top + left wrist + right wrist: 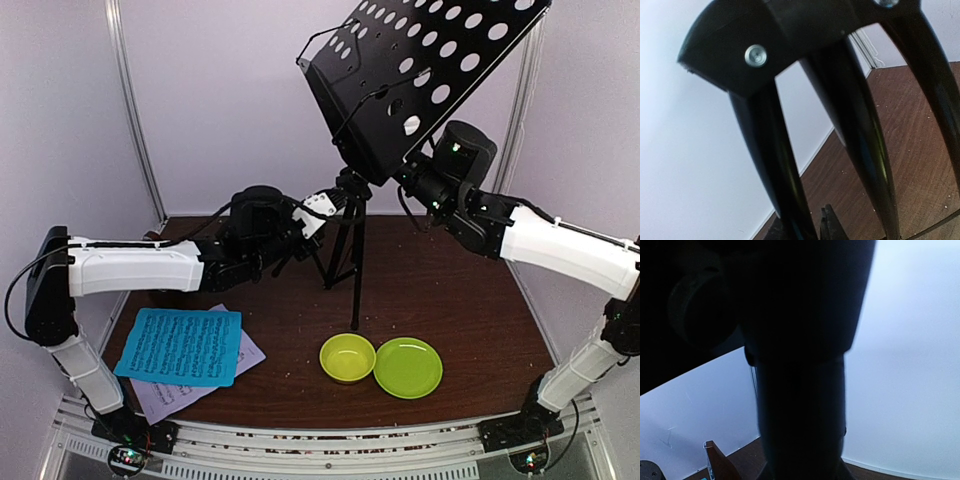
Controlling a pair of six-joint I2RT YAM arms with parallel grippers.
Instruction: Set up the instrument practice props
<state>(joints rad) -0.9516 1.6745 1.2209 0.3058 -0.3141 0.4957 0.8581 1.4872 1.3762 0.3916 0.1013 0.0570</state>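
The black tripod music stand [355, 250] stands at the back middle, its perforated desk [430, 70] tilted high up. My left gripper [325, 215] is at the tripod hub; in the left wrist view [802, 231] one leg [775, 165] runs down between its fingers [832, 225], which close on it. My right gripper [405, 178] holds the post just under the desk; the post [800, 405] fills the right wrist view. The blue sheet [180, 345] lies front left on top of the pale lilac sheet [200, 395]. The brown metronome [717, 465] shows at the lower left of the right wrist view.
A yellow-green bowl [347, 357] and a green plate [407, 367] sit side by side at the front middle of the brown table [450, 300]. Pale walls enclose the back and sides. A metal rail [300, 450] runs along the near edge.
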